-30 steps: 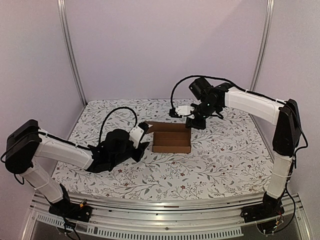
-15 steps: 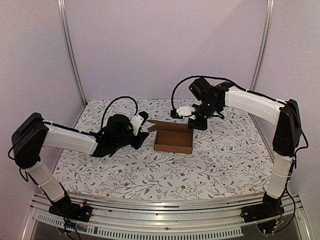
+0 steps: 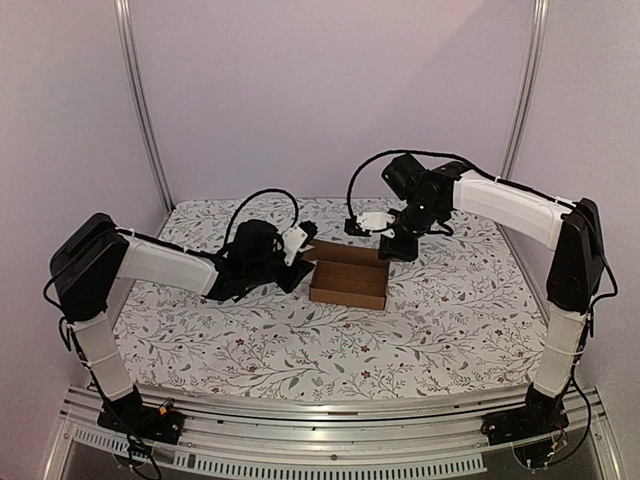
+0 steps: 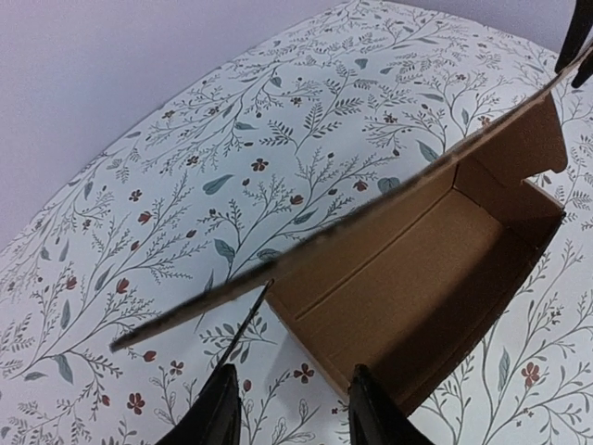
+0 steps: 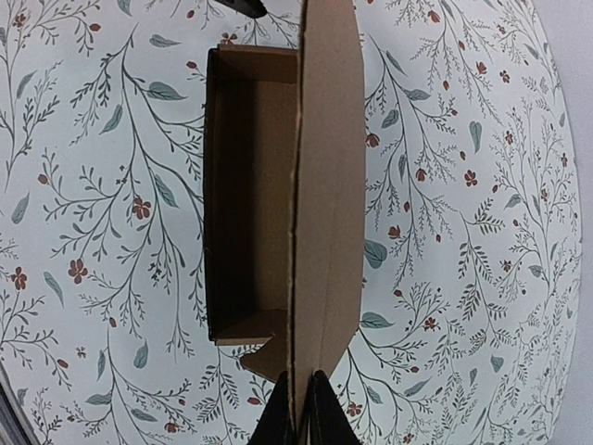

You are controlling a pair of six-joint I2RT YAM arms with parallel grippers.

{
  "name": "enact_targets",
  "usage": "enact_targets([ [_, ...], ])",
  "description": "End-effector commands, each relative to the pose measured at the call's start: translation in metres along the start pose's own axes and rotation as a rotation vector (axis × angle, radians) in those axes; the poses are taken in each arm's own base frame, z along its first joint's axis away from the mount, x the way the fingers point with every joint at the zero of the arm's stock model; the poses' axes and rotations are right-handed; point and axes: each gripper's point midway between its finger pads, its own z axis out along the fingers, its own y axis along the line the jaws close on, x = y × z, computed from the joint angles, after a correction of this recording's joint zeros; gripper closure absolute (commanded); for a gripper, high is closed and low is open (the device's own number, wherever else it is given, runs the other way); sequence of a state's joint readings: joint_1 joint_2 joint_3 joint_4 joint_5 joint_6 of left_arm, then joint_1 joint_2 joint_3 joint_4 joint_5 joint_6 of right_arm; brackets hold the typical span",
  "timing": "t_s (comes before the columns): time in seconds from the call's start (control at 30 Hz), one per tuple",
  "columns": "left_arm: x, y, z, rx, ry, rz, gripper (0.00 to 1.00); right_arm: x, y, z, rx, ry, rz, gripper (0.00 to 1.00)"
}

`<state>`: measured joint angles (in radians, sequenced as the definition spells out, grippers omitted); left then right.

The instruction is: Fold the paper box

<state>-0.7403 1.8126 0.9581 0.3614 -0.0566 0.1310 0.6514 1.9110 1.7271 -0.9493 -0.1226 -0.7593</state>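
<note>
1. The box sits on the floral table cover, around the middle of the table and between the two grippers.
2. The tray of the box is formed and open at the top, and the inside is bare brown cardboard.
3. The lid rises from the far long wall of the tray and is not closed over it.
4. The right gripper is at the right end of the box. Its fingers are pressed together on the lid's edge, with the cardboard pinched between them.
5. The left gripper is at the left end of the box. Its fingers stand apart with nothing between them, and the tips are just short of the lid's left end.
6. The top view shows both arms reaching inward towards the box.
</note>
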Motion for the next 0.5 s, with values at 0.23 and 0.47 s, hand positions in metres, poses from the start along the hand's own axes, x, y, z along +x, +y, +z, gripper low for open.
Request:
enact_targets([
  [0.23, 0.008, 0.014, -0.006, -0.057, 0.019, 0.085, 0.61, 0.005, 0.004, -0.015, -0.057, -0.002, 0.047, 0.96],
  [0.47, 0.012, 0.032, 0.001, -0.128, 0.068, 0.137, 0.55, 0.005, 0.004, -0.017, -0.062, 0.003, 0.045, 0.96],
])
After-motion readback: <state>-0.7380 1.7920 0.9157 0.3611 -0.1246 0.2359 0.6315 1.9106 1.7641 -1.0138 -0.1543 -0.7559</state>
